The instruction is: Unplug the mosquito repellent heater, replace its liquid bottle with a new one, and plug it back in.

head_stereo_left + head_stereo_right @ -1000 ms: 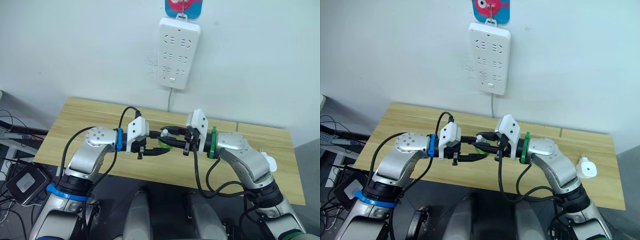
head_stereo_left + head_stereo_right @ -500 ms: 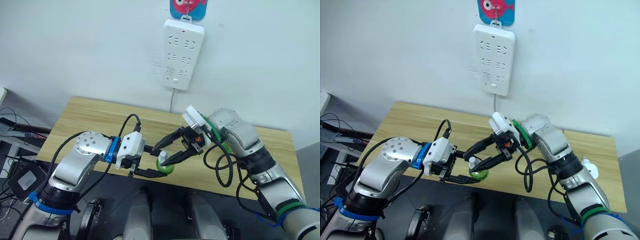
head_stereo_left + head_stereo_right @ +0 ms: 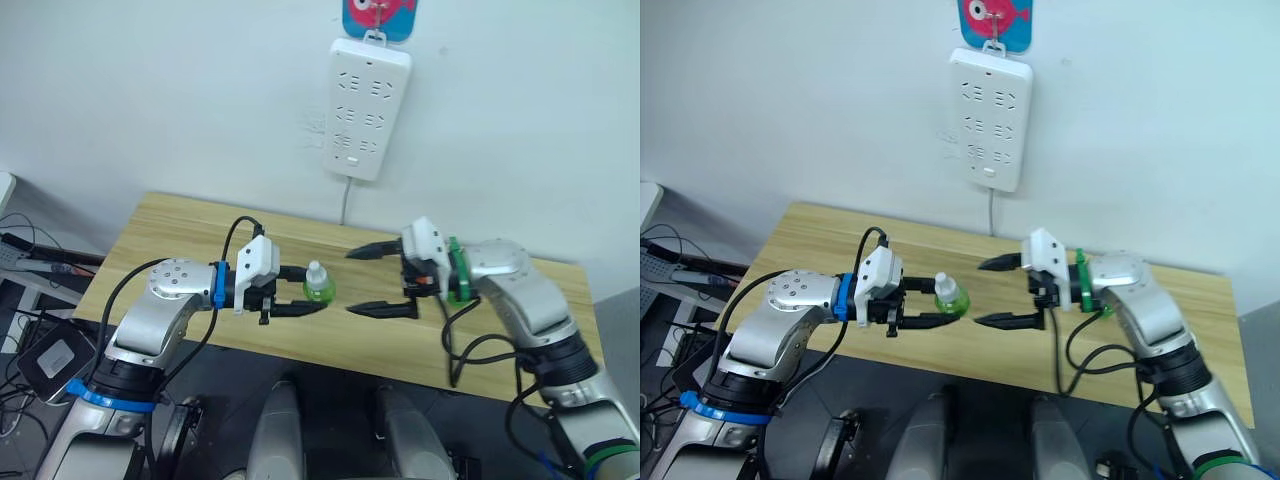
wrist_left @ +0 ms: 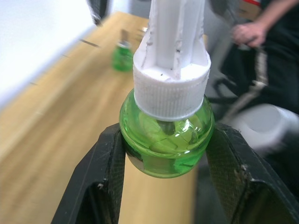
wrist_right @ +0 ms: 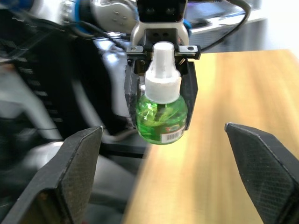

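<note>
I count two green liquid bottles: one [image 3: 318, 284] pinched upright in my left gripper [image 3: 300, 288] above the table [image 3: 180, 225], a second [image 4: 123, 56] standing on it. My right gripper [image 3: 368, 280], jaws spread, faces the held bottle, holding nothing

Light wooden table [image 3: 180, 235], small green bottle [image 4: 123, 56] standing on it

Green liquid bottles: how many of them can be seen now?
2. One green bottle is held between the left gripper's fingers above the table's near edge. A second bottle stands on the table. Others may be hidden.
</note>
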`<state>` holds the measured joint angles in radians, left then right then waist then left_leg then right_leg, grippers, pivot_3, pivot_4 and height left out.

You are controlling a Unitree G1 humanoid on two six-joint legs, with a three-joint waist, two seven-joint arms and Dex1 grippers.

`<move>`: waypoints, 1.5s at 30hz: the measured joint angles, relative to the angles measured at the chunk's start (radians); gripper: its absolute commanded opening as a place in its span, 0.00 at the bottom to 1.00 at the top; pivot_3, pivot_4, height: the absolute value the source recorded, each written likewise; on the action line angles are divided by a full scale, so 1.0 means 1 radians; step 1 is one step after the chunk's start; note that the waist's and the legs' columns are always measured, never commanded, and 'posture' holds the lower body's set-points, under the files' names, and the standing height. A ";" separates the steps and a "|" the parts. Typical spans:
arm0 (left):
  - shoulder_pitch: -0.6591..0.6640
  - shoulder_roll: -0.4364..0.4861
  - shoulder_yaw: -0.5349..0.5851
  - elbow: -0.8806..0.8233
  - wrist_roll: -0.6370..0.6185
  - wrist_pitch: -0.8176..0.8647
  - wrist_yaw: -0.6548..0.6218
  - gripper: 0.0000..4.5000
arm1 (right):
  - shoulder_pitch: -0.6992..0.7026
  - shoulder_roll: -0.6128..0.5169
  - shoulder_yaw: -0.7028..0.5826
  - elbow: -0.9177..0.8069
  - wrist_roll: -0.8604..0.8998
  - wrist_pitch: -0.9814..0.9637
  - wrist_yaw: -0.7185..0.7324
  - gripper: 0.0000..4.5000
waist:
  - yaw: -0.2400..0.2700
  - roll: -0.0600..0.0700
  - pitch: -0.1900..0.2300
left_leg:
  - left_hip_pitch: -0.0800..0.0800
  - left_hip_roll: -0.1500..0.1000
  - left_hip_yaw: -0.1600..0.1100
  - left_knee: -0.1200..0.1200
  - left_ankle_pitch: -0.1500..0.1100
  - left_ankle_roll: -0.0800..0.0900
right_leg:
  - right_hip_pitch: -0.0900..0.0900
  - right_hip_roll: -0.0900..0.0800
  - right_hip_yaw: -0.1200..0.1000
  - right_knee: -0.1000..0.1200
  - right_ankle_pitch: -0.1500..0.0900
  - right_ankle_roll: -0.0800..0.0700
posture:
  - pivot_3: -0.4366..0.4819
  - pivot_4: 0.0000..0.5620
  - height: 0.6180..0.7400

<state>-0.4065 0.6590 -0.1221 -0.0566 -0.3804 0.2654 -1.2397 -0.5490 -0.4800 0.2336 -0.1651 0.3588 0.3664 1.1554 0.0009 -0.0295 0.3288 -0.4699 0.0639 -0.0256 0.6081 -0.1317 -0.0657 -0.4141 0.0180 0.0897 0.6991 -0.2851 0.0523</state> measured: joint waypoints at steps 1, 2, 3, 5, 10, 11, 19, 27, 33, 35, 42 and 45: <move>-0.009 -0.007 0.002 0.018 0.006 -0.005 0.015 0.48 | 0.012 0.042 0.005 -0.031 -0.028 0.013 -0.075 0.98 | -0.005 0.000 0.000 | 0.000 0.000 0.000 0.000 0.000 0.000 | 0.000 0.000 0.000 0.000 0.000 0.000 | 0.56 0.54 1.00; -0.018 -0.012 0.003 0.027 0.008 -0.007 0.027 0.48 | 0.016 0.078 0.015 -0.045 -0.043 0.024 -0.134 0.98 | -0.007 0.000 0.000 | 0.000 0.000 0.000 0.000 0.000 0.000 | 0.000 0.000 0.000 0.001 0.000 0.000 | 0.55 0.54 1.00; -0.022 -0.017 0.005 0.030 0.009 -0.008 0.033 0.48 | 0.017 0.116 0.026 -0.058 -0.066 0.040 -0.198 0.98 | -0.008 0.000 0.000 | 0.000 0.000 0.000 0.000 0.000 0.000 | 0.000 0.000 0.000 0.001 0.000 0.000 | 0.55 0.54 1.00; -0.024 -0.019 0.005 0.030 0.009 -0.010 0.032 0.48 | 0.013 0.170 0.031 -0.063 -0.093 0.056 -0.280 0.98 | -0.006 0.000 0.000 | 0.000 -0.001 0.000 0.000 0.000 0.000 | 0.000 0.000 0.000 0.000 0.000 0.000 | 0.54 0.53 1.00; -0.033 -0.027 0.002 0.034 0.016 -0.015 0.030 0.48 | -0.018 0.237 0.065 -0.035 -0.162 0.062 -0.401 0.98 | -0.005 0.000 0.000 | 0.000 -0.001 0.001 0.000 0.000 0.000 | 0.000 -0.001 0.000 0.000 0.000 0.000 | 0.54 0.53 1.00; -0.037 -0.029 0.002 0.038 0.019 -0.014 0.031 0.48 | -0.021 0.242 0.067 -0.031 -0.172 0.060 -0.409 0.98 | -0.004 0.000 0.000 | 0.000 -0.001 0.001 0.000 0.000 0.000 | 0.000 -0.001 0.000 0.000 0.000 0.000 | 0.54 0.53 1.00; -0.048 -0.030 0.000 0.062 0.031 -0.013 0.030 0.48 | -0.011 0.104 0.026 -0.044 -0.101 0.065 -0.312 0.98 | -0.003 0.000 0.000 | 0.000 -0.001 0.001 0.000 0.000 0.000 | 0.000 -0.001 0.000 -0.001 0.000 0.000 | 0.54 0.53 1.00; -0.048 -0.031 0.000 0.061 0.030 -0.021 0.008 0.48 | 0.013 -0.041 -0.104 -0.124 0.087 0.218 -0.198 0.98 | -0.019 0.000 0.000 | 0.000 0.000 0.000 0.000 0.000 0.000 | 0.000 0.000 0.000 0.000 0.000 0.000 | 0.53 0.53 1.00; -0.050 -0.036 0.000 0.062 0.031 -0.033 0.006 0.48 | -0.010 0.094 -0.064 -0.163 0.161 0.318 -0.269 0.98 | -0.031 0.000 0.000 | 0.000 -0.001 0.001 0.000 0.000 0.000 | 0.000 0.000 0.001 0.000 0.000 0.000 | 0.53 0.52 1.00; -0.051 -0.036 -0.001 0.062 0.031 -0.034 0.005 0.48 | -0.036 0.137 -0.031 -0.160 0.149 0.316 -0.296 0.98 | -0.030 0.000 0.000 | 0.000 -0.001 0.000 0.000 0.000 0.000 | 0.000 0.000 0.000 0.000 0.000 0.000 | 0.54 0.52 1.00; -0.050 -0.036 -0.001 0.062 0.032 -0.034 0.006 0.48 | -0.060 0.169 0.061 -0.071 0.018 0.217 -0.341 0.98 | -0.026 0.000 0.000 | -0.001 -0.001 0.001 0.000 0.000 0.000 | 0.000 -0.001 0.001 -0.001 0.000 0.000 | 0.54 0.53 1.00; -0.049 -0.036 -0.001 0.059 0.032 -0.033 0.007 0.48 | -0.060 0.157 0.071 -0.050 -0.025 0.188 -0.346 0.98 | -0.026 0.000 0.000 | -0.001 -0.001 0.001 0.000 0.000 0.000 | 0.000 -0.001 0.001 -0.001 0.000 0.000 | 0.54 0.53 1.00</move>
<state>-0.4552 0.6228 -0.1233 0.0027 -0.3481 0.2320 -1.2329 -0.6086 -0.3232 0.3049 -0.2154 0.3337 0.5545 0.8098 -0.0256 -0.0296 0.3288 -0.4704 0.0627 -0.0248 0.6081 -0.1317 -0.0658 -0.4139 0.0171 0.0902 0.6982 -0.2851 0.0522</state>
